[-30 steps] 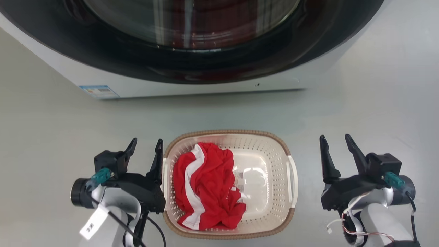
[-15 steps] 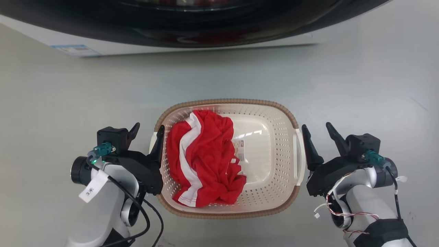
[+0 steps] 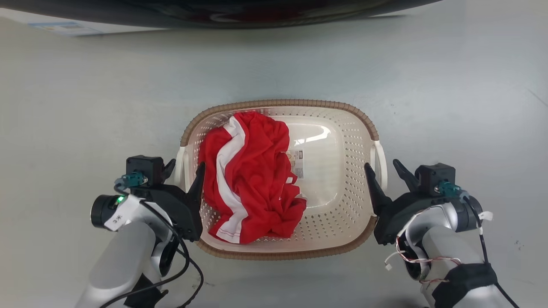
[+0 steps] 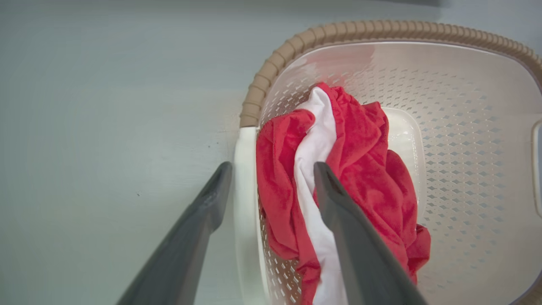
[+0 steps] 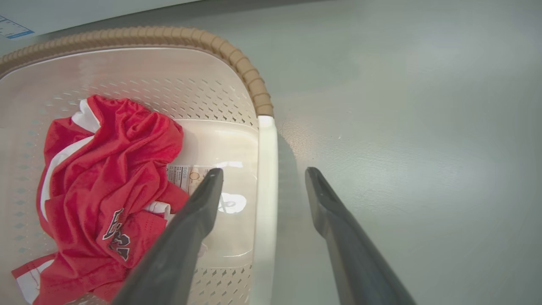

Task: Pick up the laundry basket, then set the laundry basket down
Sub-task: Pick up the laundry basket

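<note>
In the head view, the laundry basket (image 3: 342,205) sat on the grey floor (image 3: 64,107) in front of the washing machine (image 3: 214,8). The whole picture had shifted over the last second, so the camera had tipped down. Measured against the basket, though, both arms had closed in. The right tool (image 3: 381,164), well apart from the basket a second before, now stood astride the right handle (image 3: 382,154). The left tool (image 3: 186,164) had crept forward over the left handle (image 3: 180,164).

In the left wrist view, the left tool (image 4: 272,167) was spread wide, one finger outside the white handle (image 4: 243,190) and one over the red shirt (image 4: 364,169).

In the right wrist view, the right tool (image 5: 263,171) gaped equally wide around its handle (image 5: 266,190), gripping nothing.

The approach looked nearly finished. Closing on both handles seemed the next step before lifting.
</note>
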You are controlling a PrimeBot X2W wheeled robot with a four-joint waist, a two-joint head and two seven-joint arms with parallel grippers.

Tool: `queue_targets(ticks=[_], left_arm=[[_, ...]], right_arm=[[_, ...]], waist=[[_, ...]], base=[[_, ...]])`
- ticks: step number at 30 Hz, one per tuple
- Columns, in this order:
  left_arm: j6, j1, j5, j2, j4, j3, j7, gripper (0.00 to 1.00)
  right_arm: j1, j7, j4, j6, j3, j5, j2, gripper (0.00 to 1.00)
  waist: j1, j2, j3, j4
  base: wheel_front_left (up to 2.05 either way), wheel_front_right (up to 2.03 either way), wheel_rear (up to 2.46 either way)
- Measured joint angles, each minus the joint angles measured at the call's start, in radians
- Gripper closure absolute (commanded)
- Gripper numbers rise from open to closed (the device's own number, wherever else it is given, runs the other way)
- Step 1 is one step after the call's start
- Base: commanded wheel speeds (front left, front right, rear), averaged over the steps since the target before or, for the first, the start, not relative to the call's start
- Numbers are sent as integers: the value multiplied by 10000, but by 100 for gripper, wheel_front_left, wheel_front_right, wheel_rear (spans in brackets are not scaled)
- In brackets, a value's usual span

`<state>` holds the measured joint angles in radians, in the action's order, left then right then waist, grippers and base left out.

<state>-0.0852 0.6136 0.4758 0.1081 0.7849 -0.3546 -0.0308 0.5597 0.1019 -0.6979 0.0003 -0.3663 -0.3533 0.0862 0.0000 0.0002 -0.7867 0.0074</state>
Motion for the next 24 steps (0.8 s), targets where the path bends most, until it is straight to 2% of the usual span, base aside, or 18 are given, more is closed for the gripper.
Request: queue_targets(ticks=[11,12,13,24], left_arm=[[-207,779,105,-169,1087,-134,163,0],[-213,829,128,-188,1191,-134,184,23],[-219,870,178,-203,1306,-136,245,100],[-303,1331,351,-351,2222,-167,424,100]], right_arm=[[948,-286,-943,238,-197,-128,-69,0],[1027,-305,-1043,268,-221,-150,-73,58],[1083,-305,-1131,276,-230,-165,-77,100],[1353,-251,-1837,529,-244,-378,-119,100]], waist=[[0,0,-559,7],[0,0,-590,14],[0,0,-610,23],[-2,-3,-636,81]], base=[[0,0,0],[0,0,0],[0,0,0],[0,0,0]])
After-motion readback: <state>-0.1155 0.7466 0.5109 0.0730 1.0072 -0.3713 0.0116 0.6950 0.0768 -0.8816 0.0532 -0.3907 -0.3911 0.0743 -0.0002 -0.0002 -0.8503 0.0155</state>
